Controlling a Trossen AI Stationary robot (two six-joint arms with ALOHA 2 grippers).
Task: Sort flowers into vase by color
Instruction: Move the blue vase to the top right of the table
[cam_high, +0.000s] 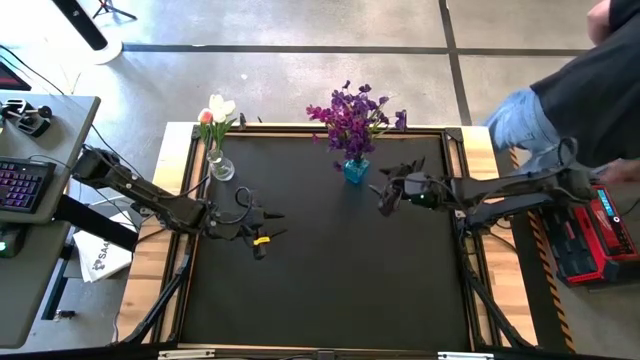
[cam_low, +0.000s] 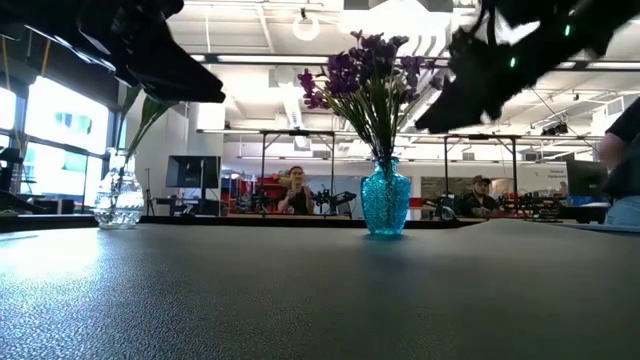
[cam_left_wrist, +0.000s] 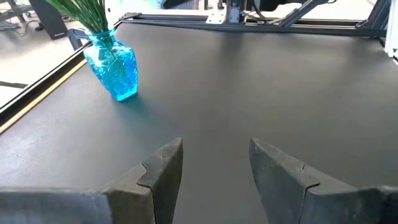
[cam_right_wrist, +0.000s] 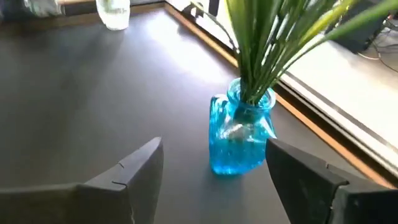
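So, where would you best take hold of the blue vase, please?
Judging by its shape, grip the blue vase across its body, below the narrower neck, from the side. From above, the stems block access. The right tool, open beside it, looks best placed.

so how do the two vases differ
The blue vase is coloured glass and holds purple flowers; the clear vase is colourless and holds white and pink tulips. The blue vase stands near the table's back middle, the clear vase at its back left. Both stand upright.
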